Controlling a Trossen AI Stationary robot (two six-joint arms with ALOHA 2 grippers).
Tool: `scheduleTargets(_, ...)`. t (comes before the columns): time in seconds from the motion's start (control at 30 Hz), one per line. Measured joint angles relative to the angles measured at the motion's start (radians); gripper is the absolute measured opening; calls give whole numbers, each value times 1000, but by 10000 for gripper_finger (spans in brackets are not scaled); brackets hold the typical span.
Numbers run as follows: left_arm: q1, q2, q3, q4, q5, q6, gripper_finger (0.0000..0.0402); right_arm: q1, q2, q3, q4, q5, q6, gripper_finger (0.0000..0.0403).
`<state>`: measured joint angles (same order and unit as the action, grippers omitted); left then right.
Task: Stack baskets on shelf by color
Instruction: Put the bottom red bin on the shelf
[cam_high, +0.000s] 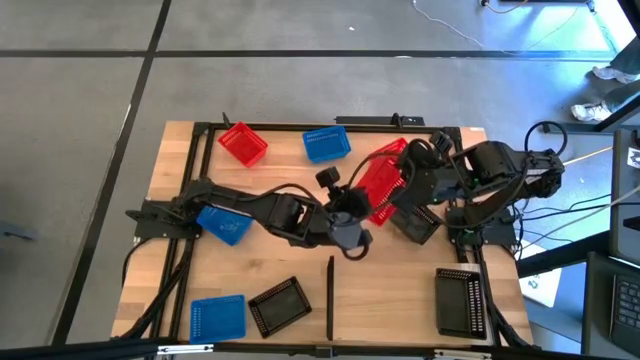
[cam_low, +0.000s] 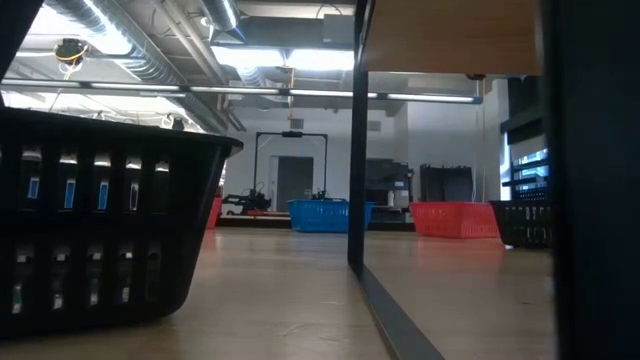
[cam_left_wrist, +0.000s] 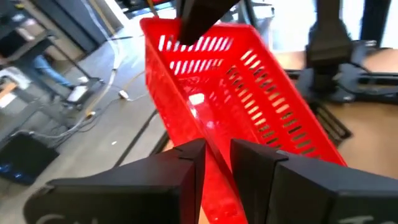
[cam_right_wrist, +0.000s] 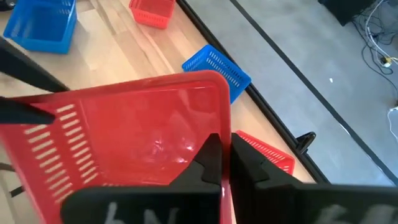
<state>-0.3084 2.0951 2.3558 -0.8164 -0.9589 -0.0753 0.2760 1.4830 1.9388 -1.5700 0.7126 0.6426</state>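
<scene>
Overhead, red basket (cam_high: 383, 186) half-hidden under arms; left claw (cam_left_wrist: 211, 158) parted around its rim, right claw (cam_right_wrist: 225, 158) pinching it.

Both grippers (left (cam_high: 362, 205), right (cam_high: 405, 168)) meet at a tilted red basket (cam_high: 381, 182).

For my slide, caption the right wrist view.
Right claw grips one red basket by its rim; left claw is parted around it.

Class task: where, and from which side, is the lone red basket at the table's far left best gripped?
Probably pinch one long rim wall of the lone red basket from above: it sits open side up, clear all round, and the thin wall suits two fingers. Only the right gripper clamps another red basket.
</scene>
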Motion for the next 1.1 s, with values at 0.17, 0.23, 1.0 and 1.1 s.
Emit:
scheduleTargets(0.17, -22, -26, -1, -2, 23, -1, 61, 0, 0, 0, 2, -1, -1, 2)
scheduleTargets(0.23, -33, -36, 2, 9, 36, -3, 60, 0, 0, 0, 2, 1, -2, 2)
scheduleTargets(1.0, -92, -124, -1, -192, 79, -212, 60, 105, -25, 14, 3, -568, -84, 2)
scheduleTargets(1.1, -84, -140, 0, -319, 92, -300, 60, 144, -26, 11, 11, -656, -36, 2)
